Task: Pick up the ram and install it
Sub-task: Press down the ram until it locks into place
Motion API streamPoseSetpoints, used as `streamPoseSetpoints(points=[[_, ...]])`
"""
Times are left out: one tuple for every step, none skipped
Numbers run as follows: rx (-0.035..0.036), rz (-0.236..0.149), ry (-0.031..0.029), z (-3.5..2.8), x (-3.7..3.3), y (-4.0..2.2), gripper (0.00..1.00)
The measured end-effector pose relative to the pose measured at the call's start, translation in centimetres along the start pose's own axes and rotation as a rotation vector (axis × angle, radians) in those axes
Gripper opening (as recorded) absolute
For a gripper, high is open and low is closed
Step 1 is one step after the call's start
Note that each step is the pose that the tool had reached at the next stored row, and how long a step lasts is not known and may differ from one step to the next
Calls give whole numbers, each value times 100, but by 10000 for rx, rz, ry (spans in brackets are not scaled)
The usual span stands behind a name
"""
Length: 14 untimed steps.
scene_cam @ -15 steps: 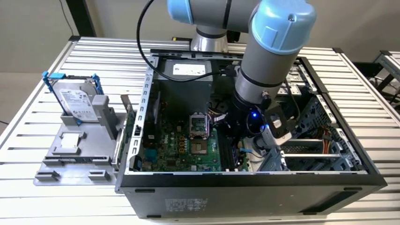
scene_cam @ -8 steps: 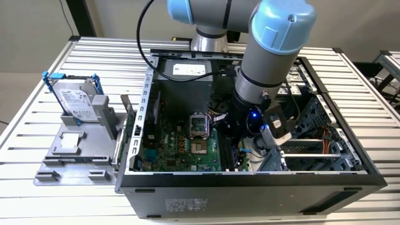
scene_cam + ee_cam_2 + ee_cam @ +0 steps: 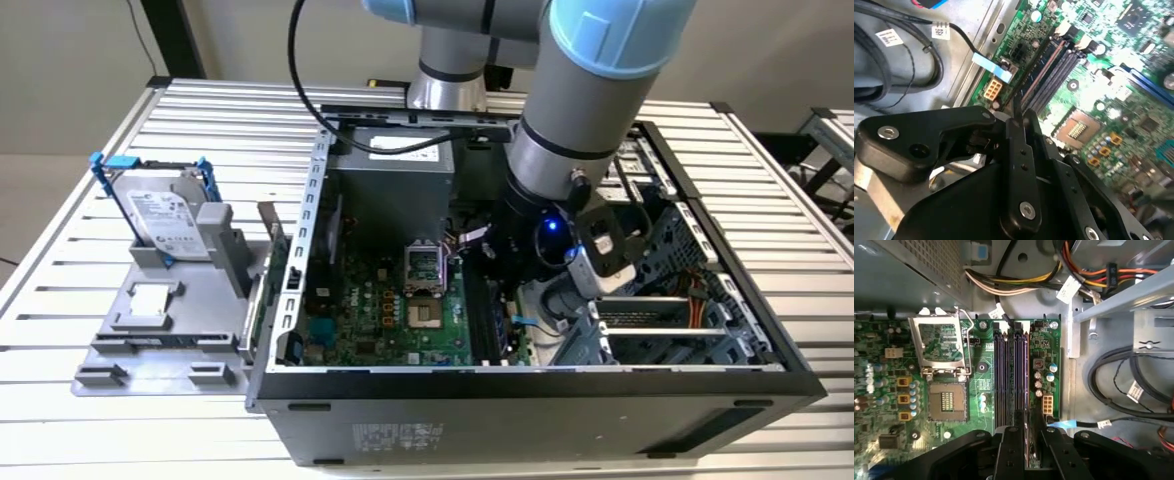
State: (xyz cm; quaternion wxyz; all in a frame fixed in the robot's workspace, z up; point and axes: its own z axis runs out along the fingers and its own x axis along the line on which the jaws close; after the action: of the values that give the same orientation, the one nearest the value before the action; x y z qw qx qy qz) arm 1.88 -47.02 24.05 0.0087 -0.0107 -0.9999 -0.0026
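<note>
Ribbed metal tabletop [image 3: 80, 430] carries an open computer case [image 3: 534, 400], with the hard drive [image 3: 167, 222] standing in a grey holder on the exterior view's left. Nearest the wrist cameras, the gripper [image 3: 1029, 450] has its black fingers [image 3: 1021, 165] closed on the ram [image 3: 1029, 405], a thin dark strip held on edge. The ram sits along the memory slots [image 3: 1009, 380] on the green motherboard [image 3: 387, 310], at the slot beside the board's edge; whether it is fully seated cannot be told. Farther on lies the open processor socket [image 3: 946, 400], then bundled cables [image 3: 1019, 282].
</note>
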Motion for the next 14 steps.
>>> streamPoseSetpoints(points=[[-2, 0, 0, -3, 0, 4, 100], [-1, 0, 0, -3, 0, 4, 0], [2, -1, 0, -3, 0, 3, 0], [5, -1, 0, -4, 0, 3, 0], [7, 0, 0, -4, 0, 3, 0], [11, 0, 0, -5, 0, 3, 0], [12, 0, 0, -5, 0, 3, 0], [13, 0, 0, -4, 0, 3, 0], [15, 0, -1, -4, 0, 3, 0], [17, 0, 0, -4, 0, 3, 0], [18, 0, -1, -4, 0, 3, 0], [20, 0, -1, -4, 0, 3, 0], [22, 0, -1, -4, 0, 3, 0], [24, 0, -1, -4, 0, 3, 0]])
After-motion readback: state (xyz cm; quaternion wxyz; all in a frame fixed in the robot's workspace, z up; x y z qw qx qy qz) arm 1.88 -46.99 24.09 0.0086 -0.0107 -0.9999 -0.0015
